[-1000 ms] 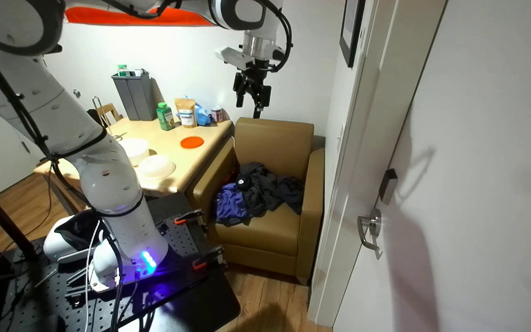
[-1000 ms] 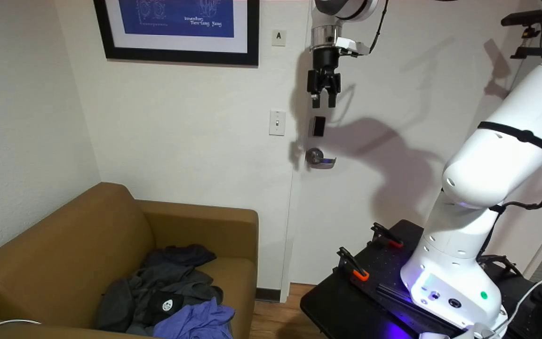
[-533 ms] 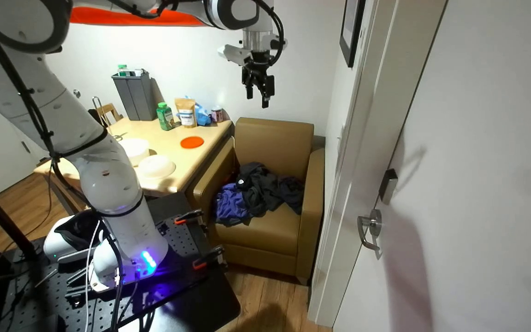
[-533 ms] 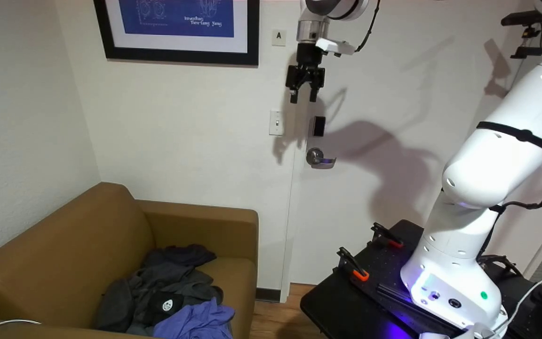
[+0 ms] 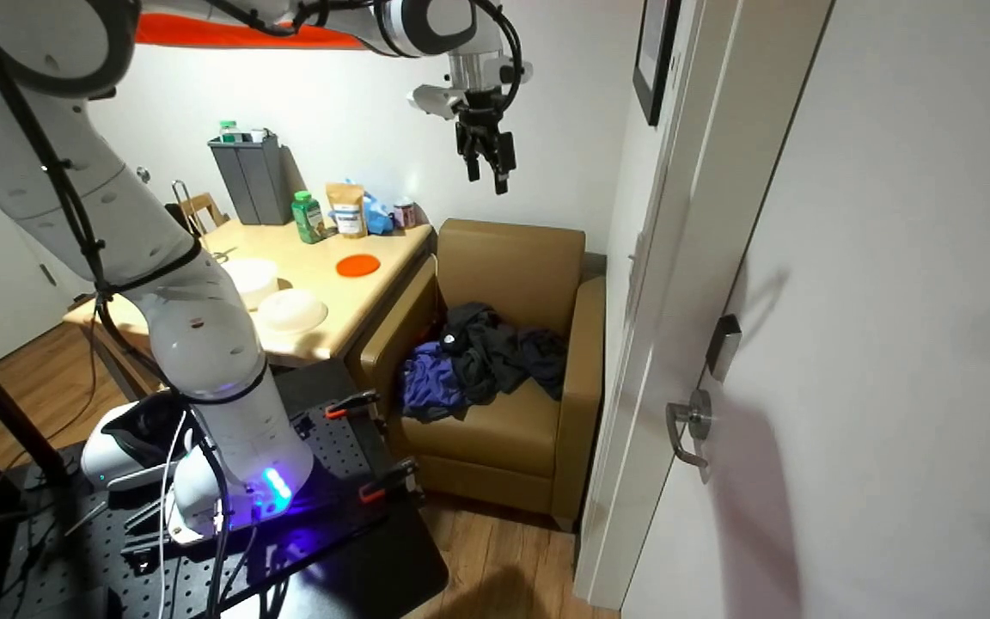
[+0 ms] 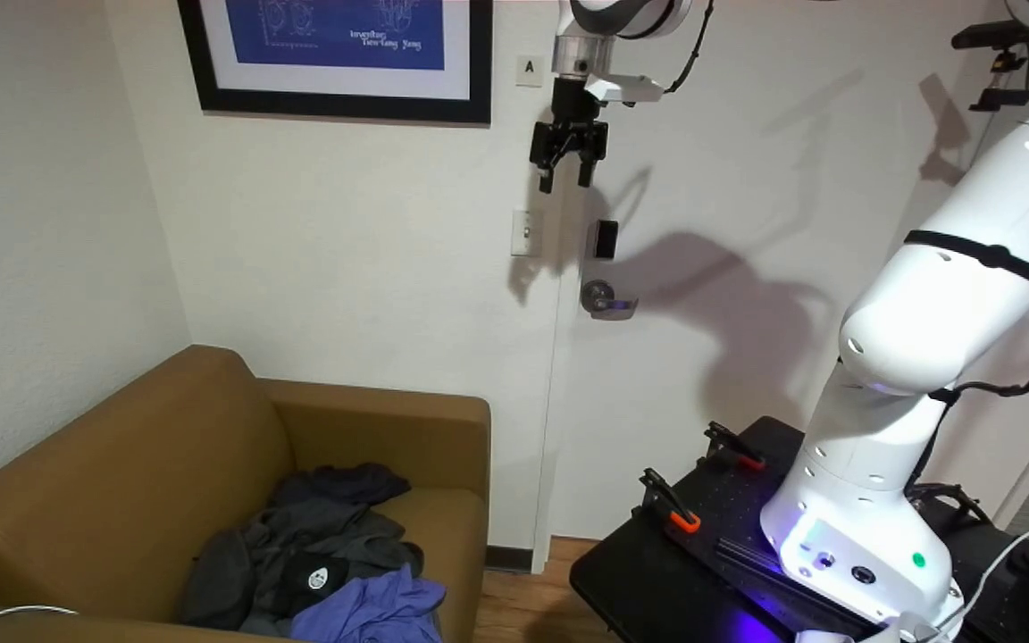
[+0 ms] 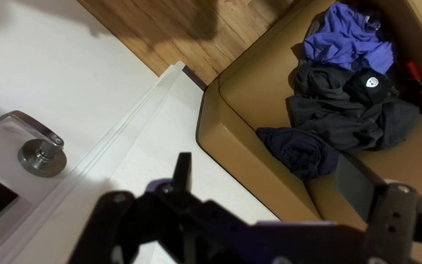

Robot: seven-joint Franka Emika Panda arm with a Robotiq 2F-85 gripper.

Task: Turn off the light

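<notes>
The light switch (image 6: 527,234) is a small pale plate with a toggle on the white wall beside the door frame. Whether the toggle stands up or down is too small to tell. It does not show in the wrist view. My gripper (image 6: 565,186) points down, open and empty, and appears above and a little right of the switch in that exterior view. Its shadow falls across the plate's right side. In an exterior view the gripper (image 5: 487,183) hangs in the air left of the wall. In the wrist view the gripper (image 7: 263,158) has its fingers wide apart with nothing between them.
The door has a metal handle (image 6: 598,296) and a black lock box (image 6: 606,239) right of the switch. A framed picture (image 6: 345,109) hangs at upper left. A brown armchair (image 5: 512,249) with clothes (image 5: 495,357) stands below. A table (image 5: 323,258) holds several items.
My gripper has moved left and slightly up in the exterior view that shows the switch, from over the door to near the switch. Its shadow has moved onto the plate. It stays open.
</notes>
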